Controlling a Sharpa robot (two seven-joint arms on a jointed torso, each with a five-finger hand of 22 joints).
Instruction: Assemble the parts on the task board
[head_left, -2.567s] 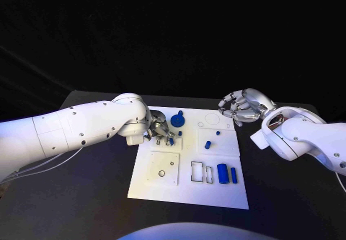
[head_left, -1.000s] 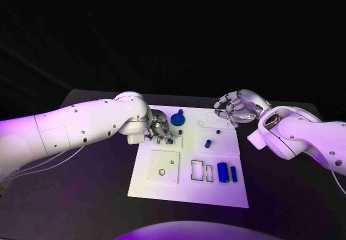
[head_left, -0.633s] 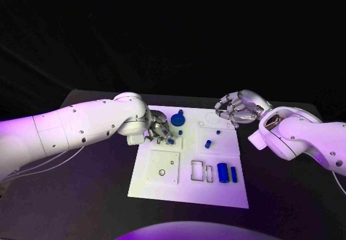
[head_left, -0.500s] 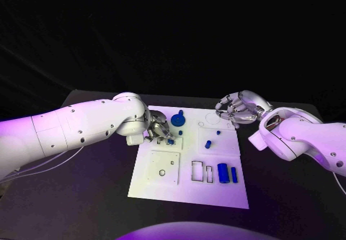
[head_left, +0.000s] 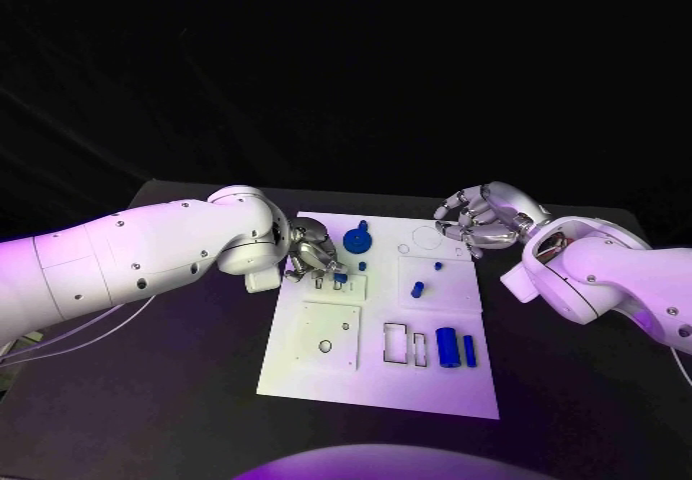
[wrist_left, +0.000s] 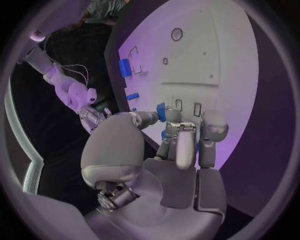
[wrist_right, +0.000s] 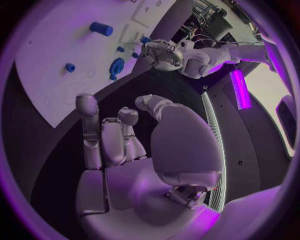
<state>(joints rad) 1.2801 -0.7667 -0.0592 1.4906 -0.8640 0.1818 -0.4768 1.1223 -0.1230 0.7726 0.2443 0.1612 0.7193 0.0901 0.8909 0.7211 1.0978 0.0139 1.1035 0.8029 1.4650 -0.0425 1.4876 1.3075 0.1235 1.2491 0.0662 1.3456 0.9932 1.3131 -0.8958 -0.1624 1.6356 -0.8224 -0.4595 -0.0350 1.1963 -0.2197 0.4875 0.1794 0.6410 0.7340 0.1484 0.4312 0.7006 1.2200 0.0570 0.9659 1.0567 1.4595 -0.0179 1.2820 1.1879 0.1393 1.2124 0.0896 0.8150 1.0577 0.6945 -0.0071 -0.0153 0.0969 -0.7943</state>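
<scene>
The task board is lying flat in the middle of the black table, and everything else is being placed against it. In the board's nearest occupied area, towards its right side, a fat blue cylinder and a thinner blue bar are lying side by side, just beside two outlined rectangular slots that are holding nothing. Left of those slots, a raised square plate with a small round hole is sitting on the board. Farther up the board, a short blue peg and a smaller blue stud are standing in the right-hand panel. At the board's left edge, the left hand is reaching over a small panel, its fingers curled and pinching a small blue part between thumb and fingertips, close above that panel's two narrow slots. Just beyond it, a blue disc is resting near the board's far edge. At the far right corner, the right hand is hovering off the board, fingers loosely curled and apart, holding nothing.
</scene>
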